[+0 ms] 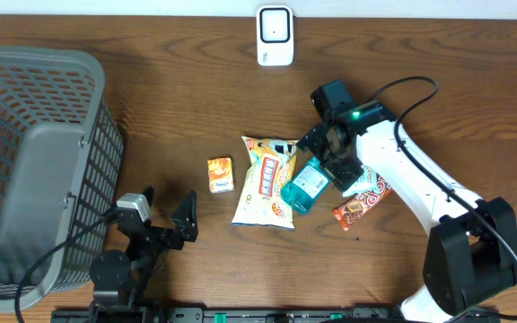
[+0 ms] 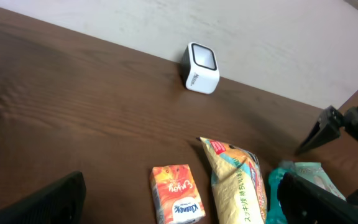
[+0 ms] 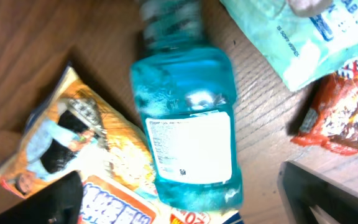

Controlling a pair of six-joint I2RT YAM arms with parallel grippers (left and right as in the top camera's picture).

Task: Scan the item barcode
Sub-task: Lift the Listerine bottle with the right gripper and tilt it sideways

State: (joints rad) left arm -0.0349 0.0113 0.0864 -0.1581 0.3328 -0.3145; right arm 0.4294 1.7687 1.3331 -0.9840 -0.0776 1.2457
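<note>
A grey basket (image 1: 106, 152) fills the left of the table (image 1: 178, 90), the white scanner (image 1: 276, 36) stands at the far edge, and a small orange box (image 1: 220, 174), a yellow snack bag (image 1: 266, 184), a pale green packet (image 3: 291, 43) and a red bar (image 3: 337, 109) crowd the middle. The bottle (image 3: 188, 124) lies flat among them — clear blue, white label up, its base overlapping the bag. The right gripper (image 1: 332, 154) hangs directly over it, fingers spread wide on either side and gripping nothing; the left gripper (image 1: 170, 194), beside the basket, is equally wide and empty.
</note>
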